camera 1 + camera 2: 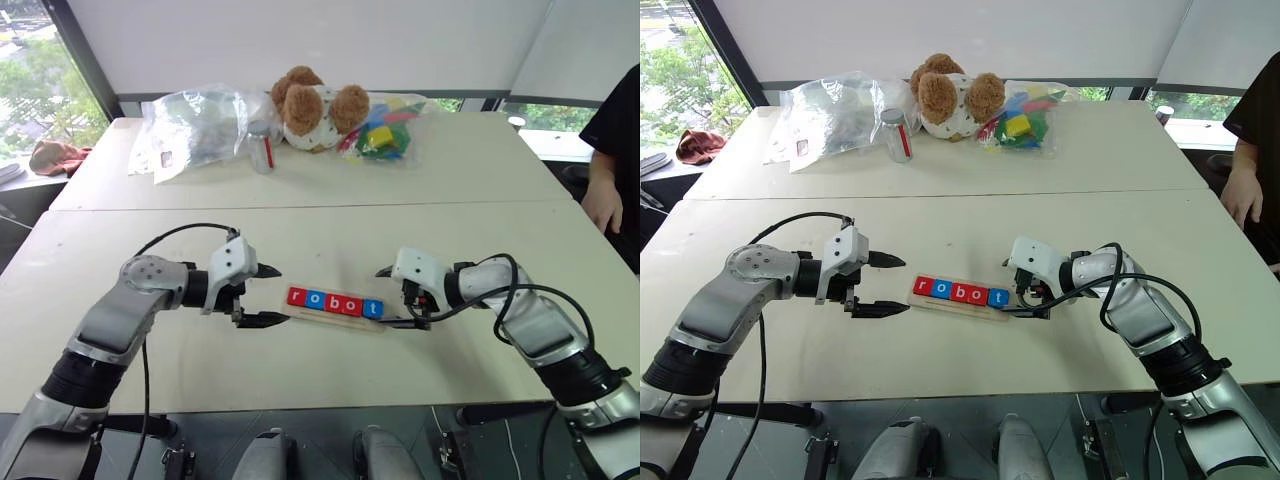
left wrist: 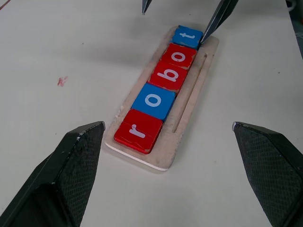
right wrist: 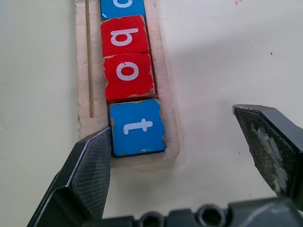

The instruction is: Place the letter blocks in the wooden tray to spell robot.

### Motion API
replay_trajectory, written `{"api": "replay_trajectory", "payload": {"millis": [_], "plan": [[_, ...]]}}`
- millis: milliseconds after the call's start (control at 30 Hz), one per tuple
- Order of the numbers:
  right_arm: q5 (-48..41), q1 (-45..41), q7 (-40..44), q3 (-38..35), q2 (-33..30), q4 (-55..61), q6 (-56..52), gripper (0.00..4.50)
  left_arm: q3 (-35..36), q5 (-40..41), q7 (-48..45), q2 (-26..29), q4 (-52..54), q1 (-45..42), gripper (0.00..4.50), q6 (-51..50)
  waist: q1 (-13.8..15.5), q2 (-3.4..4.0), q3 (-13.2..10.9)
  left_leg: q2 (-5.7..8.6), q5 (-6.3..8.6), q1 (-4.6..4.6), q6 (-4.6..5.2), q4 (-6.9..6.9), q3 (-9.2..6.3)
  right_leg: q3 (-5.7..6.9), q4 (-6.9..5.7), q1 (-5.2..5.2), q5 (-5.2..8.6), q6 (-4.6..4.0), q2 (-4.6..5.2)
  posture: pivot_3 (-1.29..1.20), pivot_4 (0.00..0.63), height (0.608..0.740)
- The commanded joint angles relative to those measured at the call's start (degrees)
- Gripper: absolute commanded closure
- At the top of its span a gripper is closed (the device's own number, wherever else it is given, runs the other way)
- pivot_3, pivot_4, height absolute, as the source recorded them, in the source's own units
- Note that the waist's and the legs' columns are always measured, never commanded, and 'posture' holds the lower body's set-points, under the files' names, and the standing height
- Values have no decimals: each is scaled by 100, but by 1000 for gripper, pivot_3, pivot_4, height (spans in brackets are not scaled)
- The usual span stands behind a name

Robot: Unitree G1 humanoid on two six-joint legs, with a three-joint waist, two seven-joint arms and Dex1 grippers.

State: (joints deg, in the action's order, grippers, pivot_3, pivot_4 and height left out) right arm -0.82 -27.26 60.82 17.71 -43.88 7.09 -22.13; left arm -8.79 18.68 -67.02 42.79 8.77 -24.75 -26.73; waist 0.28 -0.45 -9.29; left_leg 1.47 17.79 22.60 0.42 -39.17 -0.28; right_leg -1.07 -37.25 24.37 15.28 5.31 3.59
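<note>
pale table [image 1: 480,240], letter blocks [image 1: 335,303] reading "robot", wooden tray [image 2: 189,101]

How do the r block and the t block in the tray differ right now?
The r block is red; the t block is blue. The r block sits at the tray's end nearest the left tool, the t block at the end by the right tool. Both lie flat, white letters up.

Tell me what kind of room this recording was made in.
Probably an office or lab used for tabletop trials: two plain pale tables pushed together beside big windows with trees outside, props such as a teddy bear and bagged toy blocks at the far edge.
</note>
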Motion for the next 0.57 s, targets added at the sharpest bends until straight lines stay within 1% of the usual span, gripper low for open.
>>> {"api": "replay_trajectory", "payload": {"millis": [33,100,267,333,467,567], "plan": [[-144,0,153,-200,-132,327,-87,82,91,65,-4,70,202,47,0,-12,2,0,0,0,0,0,0,0,0,0,0,0,0,0,0,0,150,740],[-452,74,253,-457,-205,604,-382,82,243,138,21,127,217,133,0,-60,1,0,0,0,0,0,0,0,0,0,0,0,0,0,0,0,150,740],[-1763,68,256,-1564,-211,1212,-1960,82,758,362,18,447,112,500,0,-219,-9,0,0,-3,0,0,0,1,-1,-1,0,0,0,0,0,0,150,740],[-2182,251,152,-2015,-218,1315,-2473,82,926,373,46,566,-13,669,0,-221,-2,0,0,-4,1,-2,1,1,-2,-1,0,-1,0,0,2,0,150,740],[-2386,1325,111,-2660,-690,1656,-2792,82,1317,504,81,729,-250,1096,0,-348,62,-2,1,-4,4,-1,4,7,-10,3,6,-4,0,-1,8,0,150,740],[-2473,1868,18,-2898,-828,1751,-2779,82,1424,442,219,668,-307,1286,0,-199,49,-1,1,-1,6,4,8,7,-6,1,15,-4,0,-1,15,0,150,740]]}}
